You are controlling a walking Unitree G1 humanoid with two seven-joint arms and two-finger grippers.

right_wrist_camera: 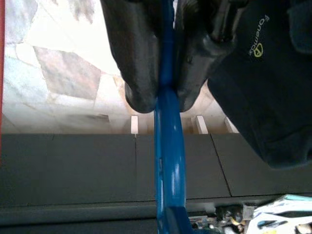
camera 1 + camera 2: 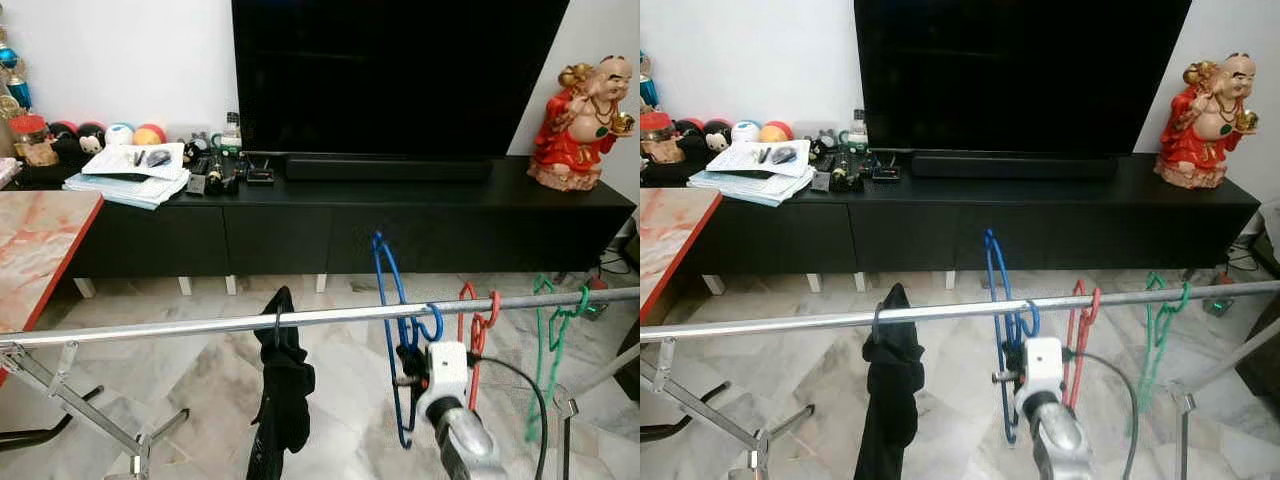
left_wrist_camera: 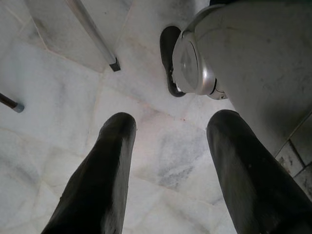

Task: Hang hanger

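Across mid-frame runs the metal rail (image 2: 320, 318), already carrying a black garment (image 2: 280, 385), a red hanger (image 2: 478, 325) and a green hanger (image 2: 548, 320). At lower centre, my right gripper (image 2: 408, 362) is clamped on the blue hanger (image 2: 388, 290), whose hook appears looped over the rail. Judged remaining: release and withdraw. My left gripper (image 3: 165, 165) hangs idle, fingers spread over floor.
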